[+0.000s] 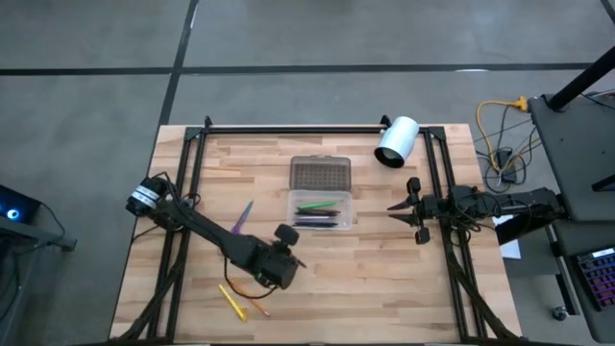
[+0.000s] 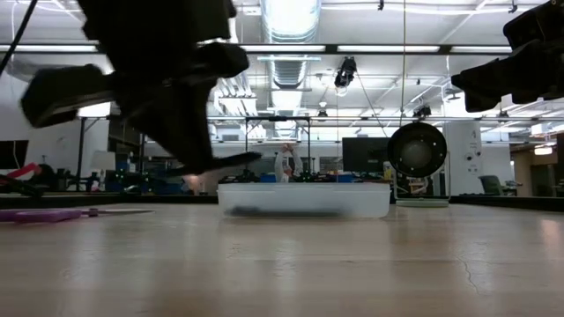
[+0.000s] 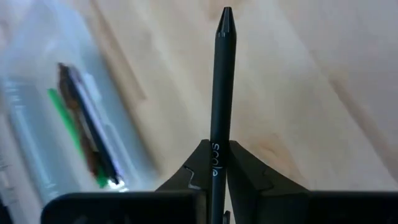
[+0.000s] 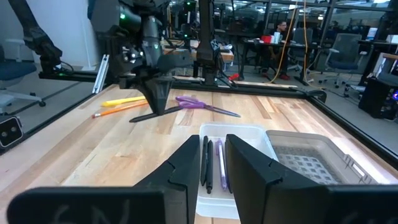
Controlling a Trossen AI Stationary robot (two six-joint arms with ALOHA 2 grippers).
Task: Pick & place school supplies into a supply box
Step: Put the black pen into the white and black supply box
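Left gripper point(image 3: 217, 177) clamps a black pen point(image 3: 221, 93) beside the box point(image 1: 321, 210); right gripper point(image 1: 415, 211) waits, fingers slightly parted, empty.

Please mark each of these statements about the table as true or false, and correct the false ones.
1. The left gripper is shut on a black pen. True.
2. The box is empty. False: a green pen and dark ones already lie in it.
3. The lid lies open behind the box. True.
4. The scissors are in the right gripper. False: they lie on the table, left of the box; the right gripper holds nothing.
5. The yellow pencil lies inside the box. False: it lies on the table near the front edge, beside an orange pencil.
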